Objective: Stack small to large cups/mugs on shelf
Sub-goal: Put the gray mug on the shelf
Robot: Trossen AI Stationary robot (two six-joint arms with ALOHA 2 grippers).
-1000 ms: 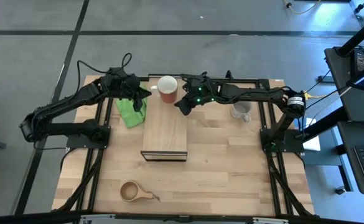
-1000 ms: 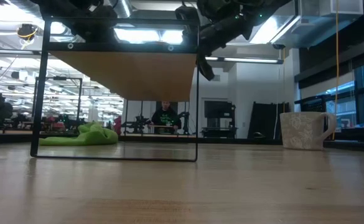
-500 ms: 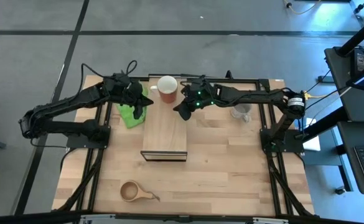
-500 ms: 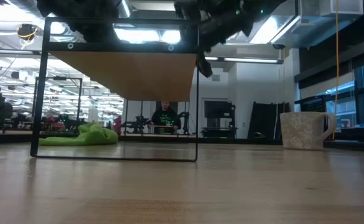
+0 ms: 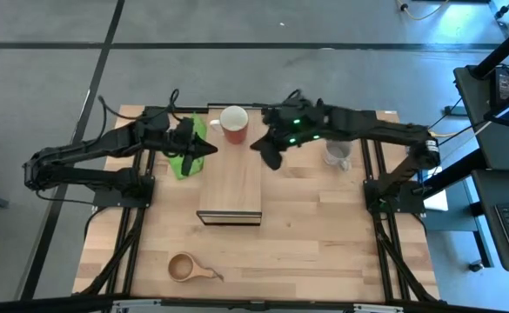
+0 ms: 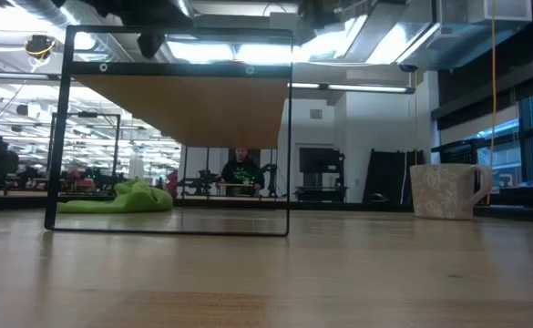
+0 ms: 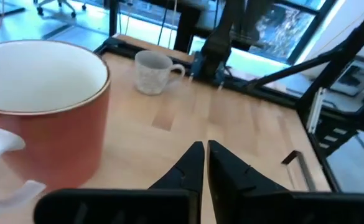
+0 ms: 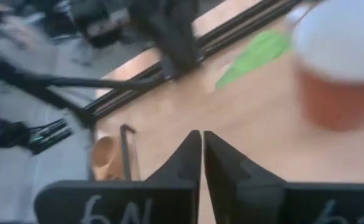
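Note:
The red mug [image 5: 234,124] with its white inside stands on its base at the far end of the light-wood shelf [image 5: 231,187]. It also shows in the left wrist view [image 7: 45,106] and blurred in the right wrist view [image 8: 340,74]. The grey mug [image 5: 338,155] stands on the table right of the shelf. The small wooden cup [image 5: 184,267] lies near the front edge. My left gripper [image 5: 207,149] hangs shut by the shelf's left edge, near the red mug. My right gripper [image 5: 271,159] hangs shut above the shelf's right edge. Neither touches anything.
A green cloth [image 5: 184,152] lies crumpled on the table left of the shelf, under my left arm. The shelf's top is raised on a thin dark frame [image 6: 289,137]. Bare wood lies between the shelf's near end and the wooden cup.
My right gripper has risen from the red mug's right side, leaving the low view upward. My left gripper has swung toward the near edge along the shelf's left side. The mugs have kept still.

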